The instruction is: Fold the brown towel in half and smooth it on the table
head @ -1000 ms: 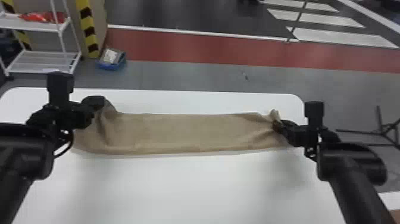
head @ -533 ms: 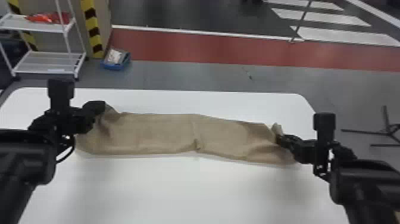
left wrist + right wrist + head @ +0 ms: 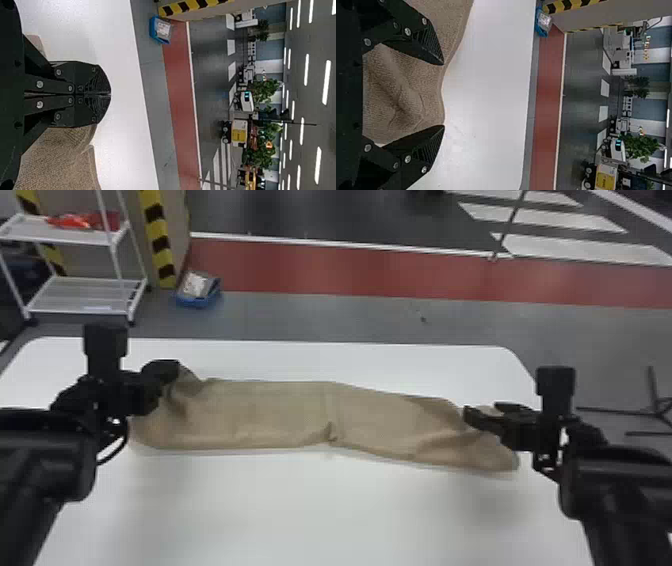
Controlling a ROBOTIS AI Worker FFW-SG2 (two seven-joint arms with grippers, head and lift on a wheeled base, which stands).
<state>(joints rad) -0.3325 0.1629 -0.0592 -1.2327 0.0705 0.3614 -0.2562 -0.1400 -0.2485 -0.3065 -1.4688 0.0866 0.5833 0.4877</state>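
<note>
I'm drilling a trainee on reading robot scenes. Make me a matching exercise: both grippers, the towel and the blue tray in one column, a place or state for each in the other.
1. left gripper
2. right gripper
3. brown towel
4. blue tray

A. on the floor
B. fingers apart
C. in a long strip over the white table
D. fingers together

1-D, 2-B, 3-C, 4-A

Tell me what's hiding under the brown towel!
The white table is under the brown towel; you can see it in front of the towel and behind it. The part right underneath is covered, so I can't tell if anything else is there.
</note>
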